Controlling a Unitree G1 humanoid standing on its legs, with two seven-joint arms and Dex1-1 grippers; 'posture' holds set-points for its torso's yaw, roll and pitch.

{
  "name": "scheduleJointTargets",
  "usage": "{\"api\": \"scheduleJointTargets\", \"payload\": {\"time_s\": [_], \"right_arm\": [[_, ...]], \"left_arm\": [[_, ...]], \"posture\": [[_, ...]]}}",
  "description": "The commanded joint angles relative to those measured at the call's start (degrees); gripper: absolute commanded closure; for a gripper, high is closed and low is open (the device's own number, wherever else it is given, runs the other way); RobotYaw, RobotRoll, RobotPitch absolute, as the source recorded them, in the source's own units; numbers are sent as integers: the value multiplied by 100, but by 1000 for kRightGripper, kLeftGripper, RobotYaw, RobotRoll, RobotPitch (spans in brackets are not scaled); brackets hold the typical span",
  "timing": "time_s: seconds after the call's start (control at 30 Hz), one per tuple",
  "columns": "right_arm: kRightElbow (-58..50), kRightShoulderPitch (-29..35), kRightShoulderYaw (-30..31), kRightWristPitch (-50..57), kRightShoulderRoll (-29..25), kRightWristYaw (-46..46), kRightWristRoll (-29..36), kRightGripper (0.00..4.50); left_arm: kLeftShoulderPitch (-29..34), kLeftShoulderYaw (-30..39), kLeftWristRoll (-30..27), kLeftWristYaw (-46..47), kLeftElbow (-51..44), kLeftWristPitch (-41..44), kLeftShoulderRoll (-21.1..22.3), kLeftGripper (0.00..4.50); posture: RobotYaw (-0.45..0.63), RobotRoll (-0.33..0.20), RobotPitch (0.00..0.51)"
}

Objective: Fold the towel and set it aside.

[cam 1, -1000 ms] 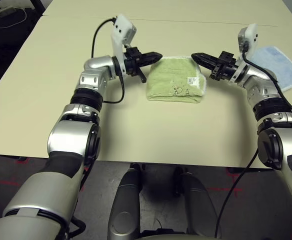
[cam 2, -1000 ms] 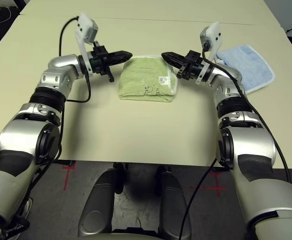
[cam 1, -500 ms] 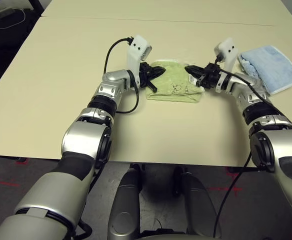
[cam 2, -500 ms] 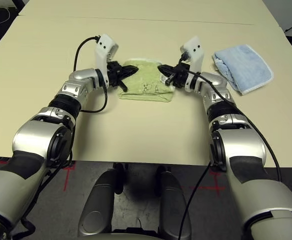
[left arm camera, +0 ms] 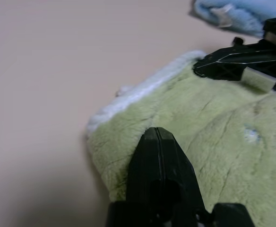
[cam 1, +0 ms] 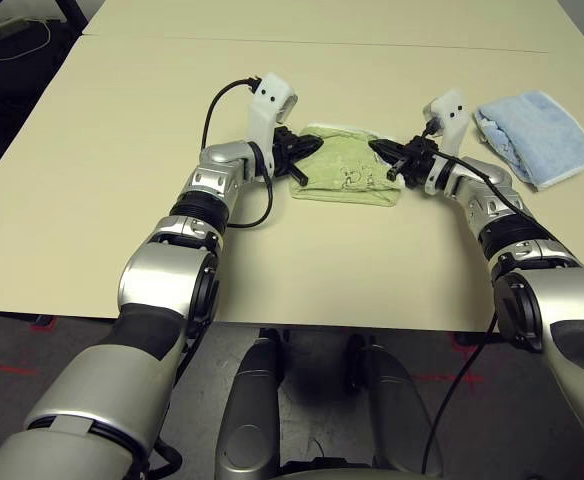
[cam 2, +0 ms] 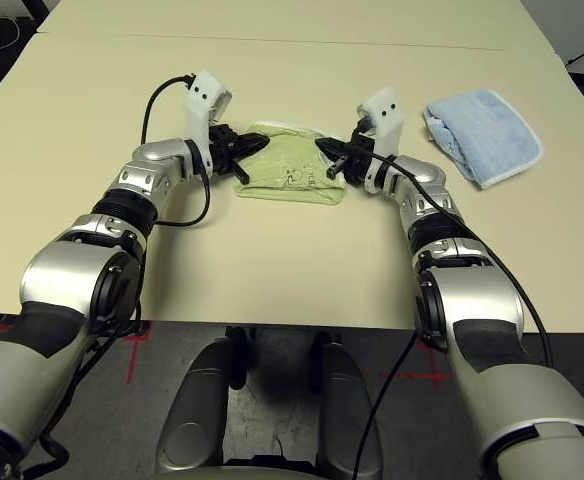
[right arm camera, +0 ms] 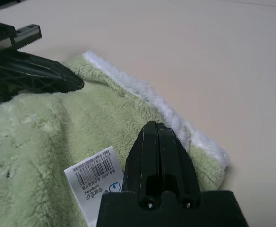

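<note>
Green towel (cam 1: 344,172), folded into a compact pad, lies on the table (cam 1: 272,270) between the tips of the 2 grippers, its white edging beyond them on the side away from the robot. The left gripper (left arm camera: 159,130) has its 2 fingers together, tips at the cloth near 1 end of that edging. The right gripper (right arm camera: 158,124) also has its 2 fingers together, tips against the cloth by the other end, with a white label (right arm camera: 95,182) just beside them. No fabric can be seen pinched between either pair; whether they press down hard, I cannot tell.

The step in hand looks like flattening or squaring up the folded pad, with most of the folding done and the setting aside still to do. The next move probably calls for both sets of fingertips to open and draw back from the pad, leaving it where it is. If 1 side catches the cloth, the pad could twist or its top layer could ruck up. The blue cloth (cam 2: 484,137) lies well apart, out past the right fingers; the green pad should stay clear of it.
</note>
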Motion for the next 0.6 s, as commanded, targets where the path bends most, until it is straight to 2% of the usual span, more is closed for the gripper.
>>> {"api": "scheduleJointTargets", "payload": {"time_s": [0.03,0.13,0.37,0.43,0.5,0.6], "right_arm": [[-130,74,-232,-169,-140,371,262,4500],[-383,139,-415,-38,-294,679,533,4500],[-1824,875,-478,1505,-753,1571,1203,4500],[-2161,1165,-411,1458,-919,1741,1176,4500],[-2321,1471,-255,964,-1086,2035,988,4500],[-2384,1732,-208,642,-1214,2200,962,4500]], "left_arm": [[56,83,-175,-507,-289,78,74,4477],[184,153,-319,-765,-711,190,232,4477],[975,94,-810,-1395,-2424,1199,672,4477],[1227,17,-891,-1528,-2871,1472,817,4477],[1421,-13,-904,-1526,-3145,1529,915,4477],[1662,-60,-800,-1423,-3315,1213,1002,4477]], "posture": [[72,0,254],[71,0,251],[70,0,243],[67,0,242],[66,0,239],[65,0,238]]}}
